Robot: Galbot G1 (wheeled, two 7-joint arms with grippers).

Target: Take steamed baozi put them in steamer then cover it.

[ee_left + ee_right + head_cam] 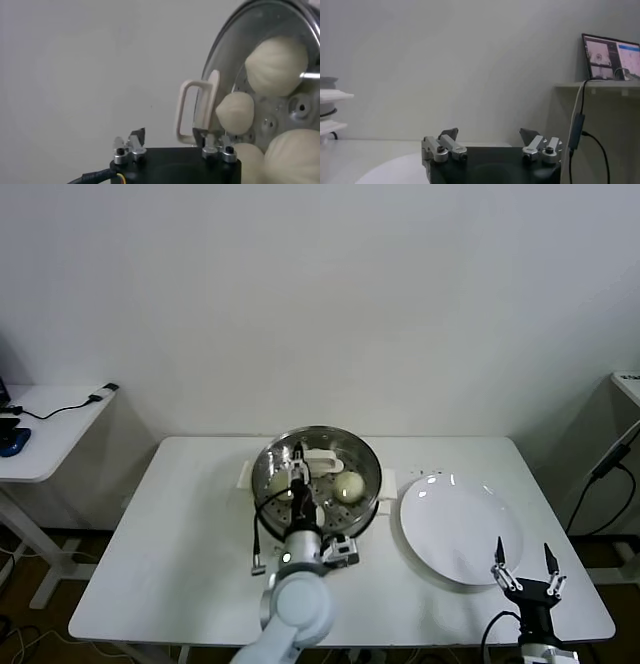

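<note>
The steamer (368,469), a shiny steel pot on a white base, stands at the table's middle. The clear glass lid (235,35) with a white handle (192,112) lies on it, handle (319,462) at its centre. Cream-white baozi show through the lid (276,57) (235,112) (295,155); two are plain in the head view (348,484) (280,490). My left gripper (299,467) hovers over the lid, open (169,134), one finger (201,134) right by the handle. My right gripper (522,567) is open (490,135) over the plate's front right edge.
An empty flat white plate (460,529) lies right of the steamer. A white side table (50,424) with a cable stands at far left. A shelf with a laptop (612,57) and hanging cable (605,469) is at far right.
</note>
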